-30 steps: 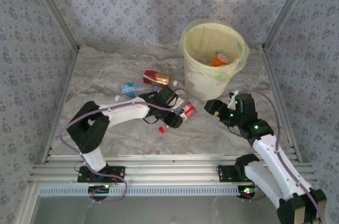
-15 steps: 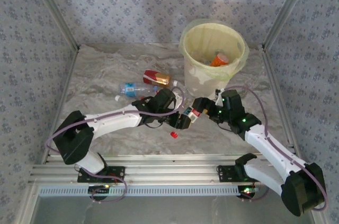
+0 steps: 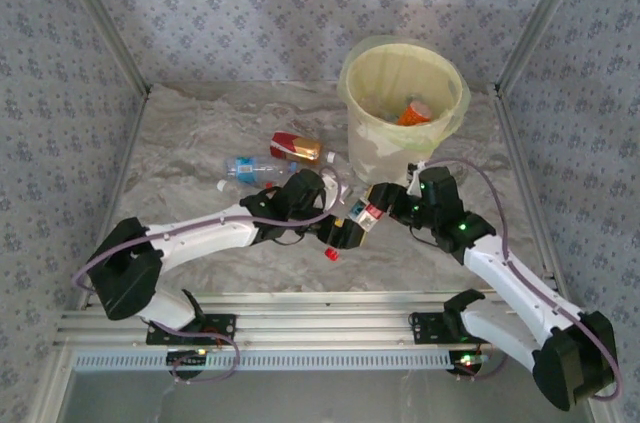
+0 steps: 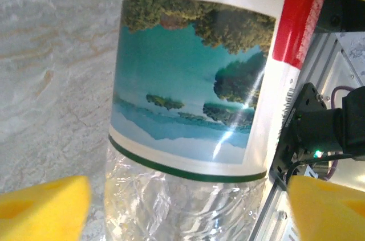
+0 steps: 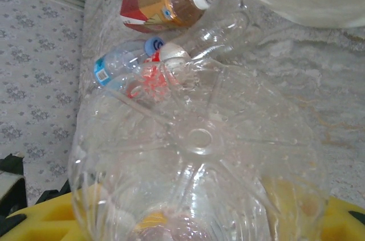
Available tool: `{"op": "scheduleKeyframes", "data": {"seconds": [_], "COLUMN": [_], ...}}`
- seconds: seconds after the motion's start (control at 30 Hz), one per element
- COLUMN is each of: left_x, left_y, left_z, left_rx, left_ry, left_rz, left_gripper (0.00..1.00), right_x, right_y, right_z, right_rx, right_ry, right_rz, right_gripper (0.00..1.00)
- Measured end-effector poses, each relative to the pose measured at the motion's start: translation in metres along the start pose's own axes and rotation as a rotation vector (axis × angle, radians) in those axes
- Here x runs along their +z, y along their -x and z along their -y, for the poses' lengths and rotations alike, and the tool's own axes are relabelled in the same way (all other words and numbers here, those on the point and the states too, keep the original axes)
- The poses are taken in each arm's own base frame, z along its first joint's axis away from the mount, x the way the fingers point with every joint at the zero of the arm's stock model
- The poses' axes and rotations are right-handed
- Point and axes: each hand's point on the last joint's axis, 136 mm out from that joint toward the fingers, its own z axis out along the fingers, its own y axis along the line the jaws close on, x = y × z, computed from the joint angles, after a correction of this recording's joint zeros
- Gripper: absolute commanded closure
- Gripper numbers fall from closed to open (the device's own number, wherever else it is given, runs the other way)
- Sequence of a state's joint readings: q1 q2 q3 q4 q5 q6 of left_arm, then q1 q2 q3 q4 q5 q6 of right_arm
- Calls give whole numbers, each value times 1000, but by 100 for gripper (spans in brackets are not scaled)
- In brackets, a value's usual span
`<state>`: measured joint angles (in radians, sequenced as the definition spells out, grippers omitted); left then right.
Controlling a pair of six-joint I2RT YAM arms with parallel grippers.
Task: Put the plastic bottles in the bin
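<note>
Plastic bottles are what must be moved, and they stand in three places. On the grey marbled worktop [image 3: 200, 133] the biggest thing is the bin [image 3: 372, 155], at the back, right of centre, with a yellow-green bag folded over its rim. Some bottles are already inside it, among them an orange one [image 3: 413, 113].

In front of the bin the two arms meet over one labelled bottle [image 3: 363, 214]. The right tool [image 3: 385, 205] seems closed on its base end. In the right wrist view the clear ribbed bottom sits between the yellow pads. The left tool [image 3: 345, 229] stands wide, and its pads [image 4: 40, 207] are on both sides of the body, the left one clearly apart from it.

This bottle looks empty, so I judge it very light. The wall is thin and already wrinkled below the label, so it will give way under a strong squeeze. The glossy label may slide between the pads. The base and the neck are the stiffest places, and a moderate grip across the base seems the safest.

Behind the arms lie a red-and-gold bottle [image 3: 295, 147], a blue-labelled bottle [image 3: 245, 169] and a clear bottle [image 5: 222, 29], all on their sides, near each other. They may roll, so the middle of the body is the place to take them.

The small red cap [image 3: 329, 254] just below the left tool is on the held bottle's neck.
</note>
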<state>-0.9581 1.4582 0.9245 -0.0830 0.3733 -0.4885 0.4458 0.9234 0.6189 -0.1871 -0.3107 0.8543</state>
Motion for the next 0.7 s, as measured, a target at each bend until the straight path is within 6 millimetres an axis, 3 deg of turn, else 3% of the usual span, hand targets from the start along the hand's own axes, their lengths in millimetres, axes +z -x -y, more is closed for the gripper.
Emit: {"op": "scheduleKeyframes", "data": {"seconds": [0.13, 0.3, 0.5, 0.7], "left_x": [-22, -55, -80, -105], "left_y": [16, 37, 41, 47], "left_z": [12, 26, 17, 10], "left_rx": [67, 162, 223, 268], "left_ry": [-17, -14, 61, 145], "left_rz": [109, 263, 381, 453], "left_gripper": [0, 0, 0, 0], "right_x": [-21, -64, -118, -132], "right_y": [19, 63, 132, 200], "right_z": [-26, -79, -147, -174], "right_rx": [-84, -265, -469, -552], "right_ry": [9, 25, 2, -84], "right_rz": [43, 161, 357, 500], "right_gripper": [46, 46, 46, 46]}}
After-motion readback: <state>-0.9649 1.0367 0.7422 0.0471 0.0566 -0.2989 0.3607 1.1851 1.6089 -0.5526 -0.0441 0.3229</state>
